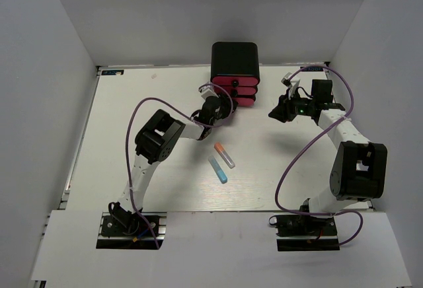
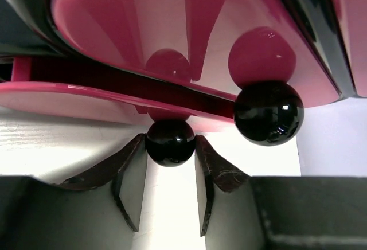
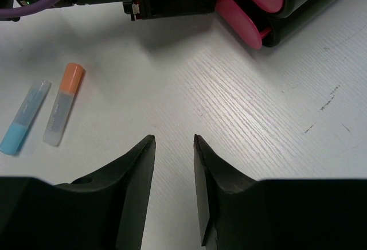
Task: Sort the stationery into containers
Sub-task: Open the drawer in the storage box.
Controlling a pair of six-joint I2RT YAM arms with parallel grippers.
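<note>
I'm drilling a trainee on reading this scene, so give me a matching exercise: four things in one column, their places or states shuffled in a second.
1. left gripper
2. right gripper
3. orange-capped marker
4. blue-capped marker

A. jaws open over bare table
B. lying on the table, nearer the drawers
C. jaws around a black knob
D. lying on the table, farther from the drawers

Pairs: 1-C, 2-A, 3-B, 4-D

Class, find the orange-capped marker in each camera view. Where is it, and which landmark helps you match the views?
Top external: orange-capped marker near picture centre, below the pink drawers.
Left wrist: not in it.
Right wrist: left side, beside the blue marker.
Shared landmark: the pink drawers, in all three views.
</note>
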